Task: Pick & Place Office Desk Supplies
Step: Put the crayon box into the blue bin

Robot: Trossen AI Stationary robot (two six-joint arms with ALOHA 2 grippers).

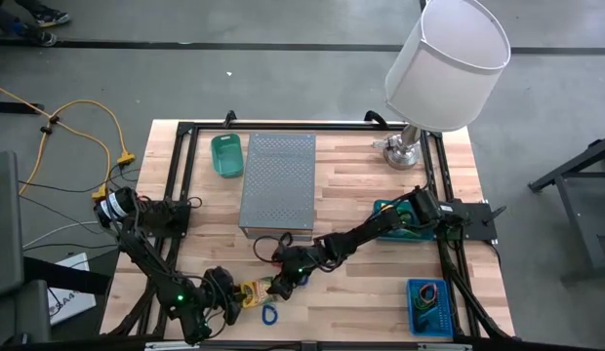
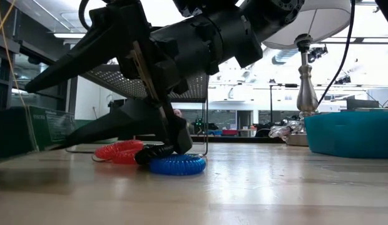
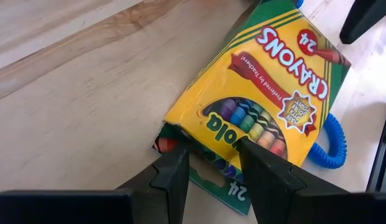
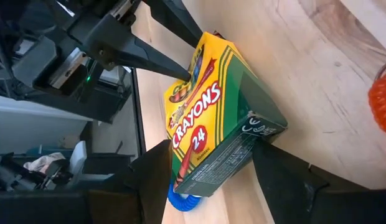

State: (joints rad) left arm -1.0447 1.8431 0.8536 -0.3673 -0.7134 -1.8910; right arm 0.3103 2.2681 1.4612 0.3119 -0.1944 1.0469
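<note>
Both arms meet over a crayon box [image 4: 211, 130], a yellow and green one marked "CRAYONS 24", which is held tilted up off the wooden table [image 1: 371, 292] just in front of the big grey perforated box [image 1: 278, 182], towards the front edge. The left gripper [image 3: 211, 163] pinches one end of the crayon box between its two fingers [image 3: 174, 171], closed on the cardboard there (the flap end looks a little crushed). The right gripper [image 4: 211, 180] straddles the opposite end with its jaws spread wide, one finger on each side of the box, though I cannot tell whether they press it.

A blue coil band [image 2: 177, 164] lies on the table right against the crayon box, partly under it. A red coil band [image 2: 121, 151] rests across the crayon box from the blue one, on the side nearer the perforated box.
</note>
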